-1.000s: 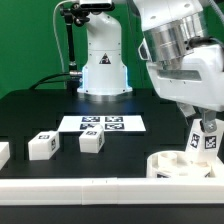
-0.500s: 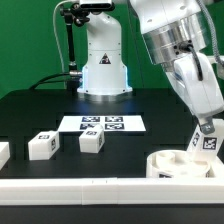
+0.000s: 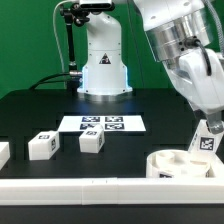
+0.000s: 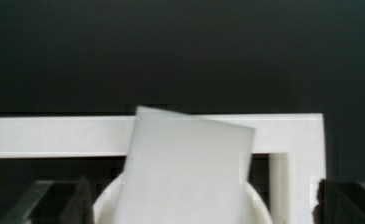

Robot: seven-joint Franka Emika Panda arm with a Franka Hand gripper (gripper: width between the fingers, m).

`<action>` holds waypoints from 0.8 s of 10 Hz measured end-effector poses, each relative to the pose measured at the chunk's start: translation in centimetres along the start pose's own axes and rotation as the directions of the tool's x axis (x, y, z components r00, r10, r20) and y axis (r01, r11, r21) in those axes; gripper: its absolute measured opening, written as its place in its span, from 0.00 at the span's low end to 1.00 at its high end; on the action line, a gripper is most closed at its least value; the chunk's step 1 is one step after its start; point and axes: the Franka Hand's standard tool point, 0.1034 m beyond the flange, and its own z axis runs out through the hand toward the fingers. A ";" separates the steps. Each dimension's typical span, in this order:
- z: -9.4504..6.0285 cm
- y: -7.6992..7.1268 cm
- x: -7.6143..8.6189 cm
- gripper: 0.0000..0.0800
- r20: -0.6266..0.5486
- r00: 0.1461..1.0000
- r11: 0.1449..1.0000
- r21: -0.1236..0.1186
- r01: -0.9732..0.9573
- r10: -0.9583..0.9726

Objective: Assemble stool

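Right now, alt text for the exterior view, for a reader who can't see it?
The arm's pincer hangs at a tagged white leg standing at the round white seat, on the exterior view's right. Three more tagged legs sit loose on the black table to the left, the marker board behind them.

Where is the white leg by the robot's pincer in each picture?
Exterior view: the leg is low on the exterior view's far right, tilted, over the round seat.
Wrist view: the leg is the big tilted white block in the middle.
Shared landmark: the white border rail, running close by the leg in both.
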 end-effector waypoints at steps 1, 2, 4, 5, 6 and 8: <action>-0.5 -0.2 -0.7 0.80 0.001 1.000 1.000 0.008 0.023 -0.023; -0.8 -0.4 -1.0 0.80 -0.002 0.990 0.990 0.014 0.144 -0.144; -0.6 -0.3 -0.8 0.81 -0.003 0.959 0.959 0.010 0.282 -0.282; -0.6 -0.3 -0.8 0.81 -0.004 0.935 0.935 0.010 0.355 -0.355; -0.6 -0.3 -0.8 0.81 -0.005 0.904 0.904 0.009 0.427 -0.427; -0.6 -0.2 -0.8 0.81 -0.009 0.835 0.835 0.006 0.550 -0.550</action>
